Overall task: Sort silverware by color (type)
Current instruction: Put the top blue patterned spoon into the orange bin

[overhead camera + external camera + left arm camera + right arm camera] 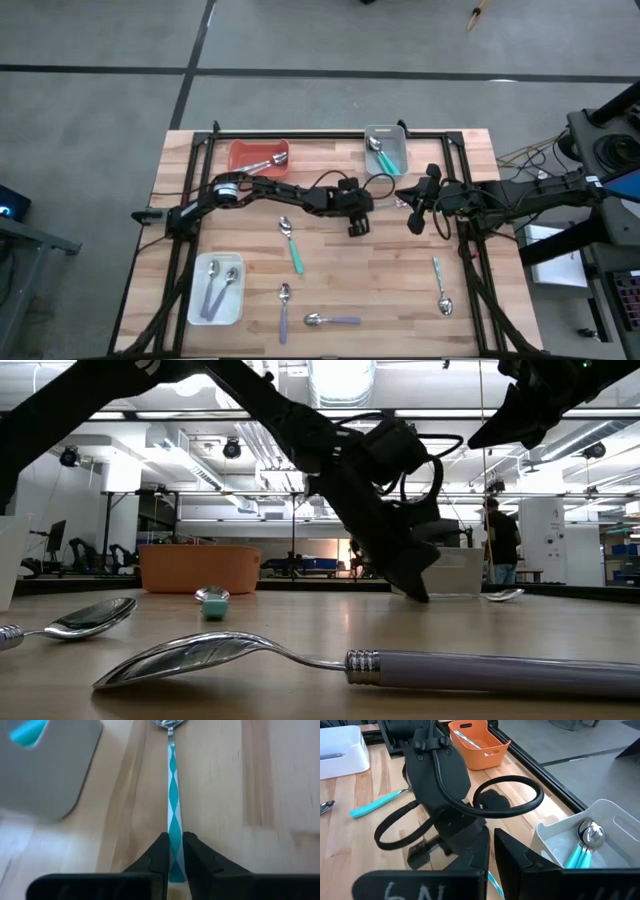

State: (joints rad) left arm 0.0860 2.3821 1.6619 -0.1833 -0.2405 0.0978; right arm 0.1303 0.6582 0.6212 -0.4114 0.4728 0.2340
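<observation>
Teal and white, the spoon handle (pixel 173 820) lies on the wood table (pixel 280 780) pointing to twelve o'clock from the left gripper (pixel 173 852), whose fingers pinch its near end, while the right gripper (pixel 490 851) waits shut nearby.

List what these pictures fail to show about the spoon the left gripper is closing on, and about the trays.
- Teal spoon at the left gripper: bowl cut off by the edge in the left wrist view; handle mostly hidden under the arm in the high view.
- Orange tray: its wall hides the contents in the low view.
- White tray: contents hidden in the low view.
- Right gripper: holds nothing visible.
</observation>
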